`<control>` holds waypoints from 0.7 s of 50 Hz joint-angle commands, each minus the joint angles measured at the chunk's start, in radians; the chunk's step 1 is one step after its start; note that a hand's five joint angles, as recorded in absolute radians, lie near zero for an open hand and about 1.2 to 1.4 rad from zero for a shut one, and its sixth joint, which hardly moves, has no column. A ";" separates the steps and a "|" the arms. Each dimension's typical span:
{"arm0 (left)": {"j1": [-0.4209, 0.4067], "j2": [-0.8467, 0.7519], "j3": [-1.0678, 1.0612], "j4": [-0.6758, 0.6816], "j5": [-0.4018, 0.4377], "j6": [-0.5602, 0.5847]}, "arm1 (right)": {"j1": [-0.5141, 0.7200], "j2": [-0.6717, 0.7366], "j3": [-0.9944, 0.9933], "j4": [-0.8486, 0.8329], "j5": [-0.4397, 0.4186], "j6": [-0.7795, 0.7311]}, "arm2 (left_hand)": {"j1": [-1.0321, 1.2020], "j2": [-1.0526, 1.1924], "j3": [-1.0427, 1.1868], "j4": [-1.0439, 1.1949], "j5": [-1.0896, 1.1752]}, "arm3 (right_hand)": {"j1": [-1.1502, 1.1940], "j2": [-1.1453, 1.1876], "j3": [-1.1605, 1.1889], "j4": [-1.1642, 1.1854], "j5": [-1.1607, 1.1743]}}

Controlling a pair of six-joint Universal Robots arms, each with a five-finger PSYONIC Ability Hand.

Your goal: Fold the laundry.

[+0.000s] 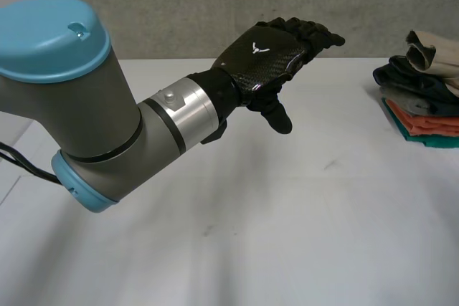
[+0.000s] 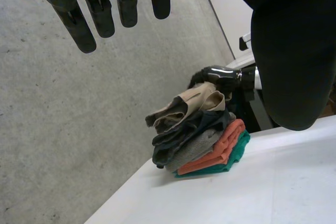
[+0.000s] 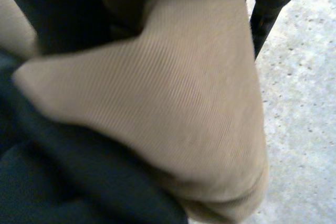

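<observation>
The stack of folded laundry (image 1: 423, 98) sits at the far right of the white desk (image 1: 287, 213), close to its back edge and near the grey concrete wall (image 1: 215, 5). From the bottom up it shows a green piece (image 1: 430, 139), a coral-orange piece (image 1: 432, 121), a grey piece (image 2: 197, 148) and a dark navy piece (image 1: 412, 79). A beige garment (image 1: 429, 49) of fine ribbed cloth lies on top, with its upper fold bunched and curling upward. The lower layers lie flat and roughly squared, while the navy and beige ones are looser and rumpled. The right hand (image 3: 52, 9) is at the top of the stack. Its thumb is on one side of the beige fold and a finger (image 3: 265, 9) on the other, pinching the cloth between them, with navy fabric just beneath. The left hand (image 1: 262, 59) hovers above the middle of the desk, well apart from the stack and holding nothing, its fingers extended and loosely spread and its thumb hanging down. A small white winged emblem (image 1: 257, 49) marks the carbon-weave back of the left hand.
</observation>
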 commanded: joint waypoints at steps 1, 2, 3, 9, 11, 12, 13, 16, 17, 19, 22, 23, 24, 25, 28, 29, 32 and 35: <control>-0.001 0.006 -0.001 0.000 -0.001 0.000 | -0.004 -0.162 0.124 0.133 0.034 -0.001 | 0.038 0.010 0.014 0.008 -0.021 | -0.399 -0.384 -0.393 -0.401 -0.408; -0.003 0.009 -0.001 0.000 -0.001 0.000 | -0.007 -0.181 0.131 0.163 0.034 -0.003 | 0.038 0.010 0.014 0.008 -0.021 | -0.399 -0.384 -0.393 -0.401 -0.408; -0.003 0.011 -0.001 -0.001 -0.001 0.000 | -0.013 -0.196 0.140 0.190 0.032 -0.003 | 0.038 0.010 0.014 0.008 -0.021 | -0.399 -0.384 -0.393 -0.401 -0.408; -0.003 0.030 -0.006 -0.001 0.001 -0.001 | -0.108 -0.328 0.191 0.461 0.035 -0.122 | 0.035 0.007 0.011 0.005 -0.024 | -0.399 -0.384 -0.393 -0.401 -0.408; -0.003 0.037 -0.007 -0.001 0.002 -0.001 | -0.137 -0.366 0.205 0.537 0.041 -0.202 | 0.035 0.007 0.011 0.005 -0.024 | -0.399 -0.384 -0.393 -0.401 -0.408; -0.003 0.038 -0.006 -0.001 0.001 -0.001 | -0.150 -0.388 0.211 0.571 0.044 -0.247 | 0.035 0.007 0.011 0.005 -0.024 | -0.399 -0.384 -0.393 -0.401 -0.408; -0.003 0.043 -0.006 0.000 0.001 -0.001 | -0.176 -0.422 0.219 0.645 0.054 -0.344 | 0.035 0.007 0.011 0.005 -0.024 | -0.399 -0.384 -0.393 -0.401 -0.408; -0.003 0.053 -0.006 0.000 0.001 -0.004 | -0.217 -0.479 0.220 0.778 0.100 -0.540 | 0.035 0.007 0.011 0.005 -0.024 | -0.399 -0.384 -0.393 -0.401 -0.408; -0.003 0.055 -0.007 0.000 0.001 -0.004 | -0.223 -0.488 0.216 0.804 0.119 -0.583 | 0.035 0.007 0.011 0.005 -0.024 | -0.399 -0.384 -0.393 -0.401 -0.408; -0.003 0.064 -0.007 0.000 -0.001 -0.008 | -0.227 -0.518 0.202 0.864 0.214 -0.709 | 0.035 0.007 0.011 0.005 -0.024 | -0.399 -0.384 -0.393 -0.401 -0.408; -0.003 0.073 -0.007 -0.001 -0.004 -0.009 | -0.219 -0.552 0.200 0.875 0.314 -0.801 | 0.041 0.013 0.017 0.011 -0.018 | -0.399 -0.384 -0.393 -0.401 -0.408; -0.001 0.086 -0.007 -0.001 -0.010 -0.009 | -0.199 -0.589 0.205 0.866 0.371 -0.829 | 0.044 0.015 0.020 0.014 -0.015 | -0.399 -0.384 -0.393 -0.401 -0.408; -0.001 0.093 -0.007 -0.001 -0.019 -0.009 | -0.184 -0.612 0.206 0.862 0.393 -0.828 | 0.047 0.018 0.023 0.016 -0.012 | -0.399 -0.384 -0.393 -0.401 -0.408; 0.000 0.104 -0.007 -0.003 -0.033 -0.009 | -0.161 -0.638 0.211 0.856 0.408 -0.822 | 0.047 0.018 0.023 0.017 -0.012 | -0.399 -0.384 -0.393 -0.401 -0.408; 0.005 0.145 -0.015 -0.004 -0.119 -0.009 | -0.040 -0.727 0.242 0.823 0.423 -0.756 | 0.053 0.024 0.029 0.022 -0.006 | -0.399 -0.384 -0.393 -0.401 -0.408; 0.008 0.159 -0.019 -0.004 -0.154 -0.008 | -0.012 -0.748 0.263 0.809 0.423 -0.731 | 0.053 0.024 0.029 0.022 -0.006 | -0.399 -0.384 -0.393 -0.401 -0.408; 0.019 0.205 -0.050 -0.006 -0.277 -0.006 | 0.092 -0.831 0.346 0.766 0.422 -0.633 | 0.041 0.013 0.017 0.011 -0.018 | -0.399 -0.384 -0.393 -0.401 -0.408; 0.051 0.253 -0.114 -0.003 -0.383 0.005 | 0.195 -0.937 0.436 0.744 0.419 -0.552 | 0.012 -0.017 -0.012 -0.019 -0.047 | -0.399 -0.384 -0.393 -0.401 -0.408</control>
